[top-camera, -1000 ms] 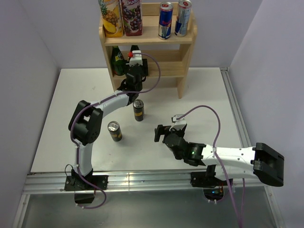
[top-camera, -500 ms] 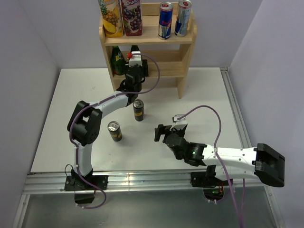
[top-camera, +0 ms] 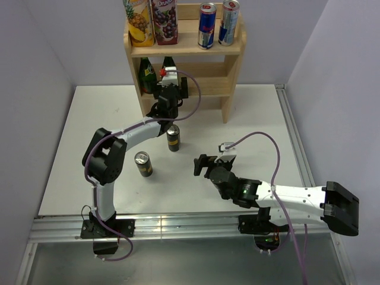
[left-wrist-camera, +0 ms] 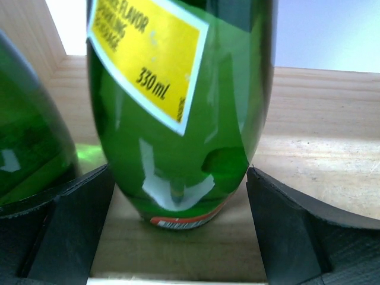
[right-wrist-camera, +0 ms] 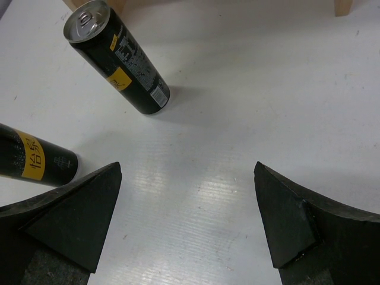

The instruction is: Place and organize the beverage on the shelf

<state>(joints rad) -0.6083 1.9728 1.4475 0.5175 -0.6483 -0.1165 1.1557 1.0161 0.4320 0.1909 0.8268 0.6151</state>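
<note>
White tabletop (top-camera: 255, 119) carries the wooden shelf (top-camera: 233, 71) at its far edge. On its middle tier a green 330 ml bottle (left-wrist-camera: 178, 119) stands between the left gripper's (top-camera: 172, 82) spread fingers (left-wrist-camera: 285, 231), released, beside a second green bottle (left-wrist-camera: 29, 142). Juice cartons (top-camera: 138, 22) and blue-silver cans (top-camera: 206, 25) stand on the top tier. Near the table's middle stand a black can (top-camera: 173, 138) and another black can (top-camera: 142, 164). The right gripper (right-wrist-camera: 190, 219) hangs open and empty near them.

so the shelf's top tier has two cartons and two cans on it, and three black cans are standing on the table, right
Not three: the top external view shows only two black cans on the table, the far black can and the near black can. The shelf does hold two cartons and two cans on its top tier.
</note>
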